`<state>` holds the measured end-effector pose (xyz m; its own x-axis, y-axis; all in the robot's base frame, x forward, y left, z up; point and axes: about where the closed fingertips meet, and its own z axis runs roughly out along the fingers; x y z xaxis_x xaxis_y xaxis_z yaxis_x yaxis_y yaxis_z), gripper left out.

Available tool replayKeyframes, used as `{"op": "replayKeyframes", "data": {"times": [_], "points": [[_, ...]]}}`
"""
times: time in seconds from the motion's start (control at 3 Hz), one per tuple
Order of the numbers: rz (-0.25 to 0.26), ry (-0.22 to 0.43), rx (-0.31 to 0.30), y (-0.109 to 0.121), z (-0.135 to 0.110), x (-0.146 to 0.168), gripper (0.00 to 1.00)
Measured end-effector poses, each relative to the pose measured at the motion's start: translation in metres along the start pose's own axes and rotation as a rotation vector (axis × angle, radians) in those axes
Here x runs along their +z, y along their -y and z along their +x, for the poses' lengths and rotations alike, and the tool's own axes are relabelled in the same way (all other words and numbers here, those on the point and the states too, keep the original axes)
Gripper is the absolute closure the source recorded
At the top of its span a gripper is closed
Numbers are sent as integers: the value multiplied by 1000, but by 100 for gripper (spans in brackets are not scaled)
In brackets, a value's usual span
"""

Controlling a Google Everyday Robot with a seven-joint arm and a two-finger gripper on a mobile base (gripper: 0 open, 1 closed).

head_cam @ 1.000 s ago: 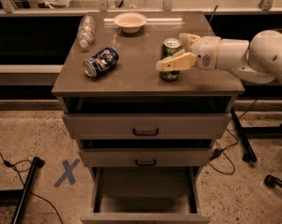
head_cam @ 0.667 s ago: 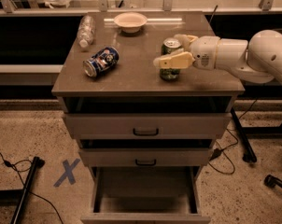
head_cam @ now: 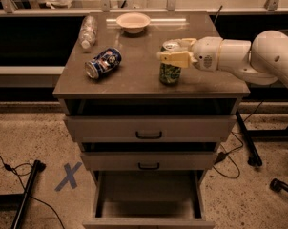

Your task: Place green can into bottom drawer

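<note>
**Grasp at the green can.** The gripper [head_cam: 169, 49] reaches in from the right, level with the top of the green can [head_cam: 170, 73]. It is still closing about the can's upper body. One finger [head_cam: 174, 58] lies across the near side just under the rim, and the other shows behind the silver top. The green can stands upright on the cabinet top [head_cam: 134, 78], right of centre and near the front edge. It does not look lifted.

**Handling.** A drink can is light and has a thin wall. If it is empty it will dent under a hard squeeze, and if full it is stiffer and heavier; which it is cannot be told from here. The wall is smooth and likely slippery. A firm, even hold across the widest part of the body, below the rim, is the surest. The coming hold sits high, so the green can may swing a little when raised.

**Goal.** The bottom drawer [head_cam: 146, 194] stands pulled out below, its grey floor bare, well apart from the green can. The carry must clear the front edge and then drop past the two upper drawers.

**Other things.** A blue can [head_cam: 103, 63] lies on its side to the left. A bottle [head_cam: 88, 30] and a bowl [head_cam: 133, 21] sit further back, all clear of the gripper.
</note>
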<state>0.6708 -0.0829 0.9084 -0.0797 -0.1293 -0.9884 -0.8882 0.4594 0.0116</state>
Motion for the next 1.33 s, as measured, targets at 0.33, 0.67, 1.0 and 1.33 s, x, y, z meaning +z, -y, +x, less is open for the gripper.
{"op": "replayKeyframes", "data": {"times": [0.33, 0.67, 1.0, 1.33], "points": [[-65, 49, -16, -11, -22, -2, 95], [-132, 67, -84, -43, -66, -26, 100], [-123, 26, -142, -86, -88, -73, 100], [-85, -5, -96, -119, -40, -121, 100]]}}
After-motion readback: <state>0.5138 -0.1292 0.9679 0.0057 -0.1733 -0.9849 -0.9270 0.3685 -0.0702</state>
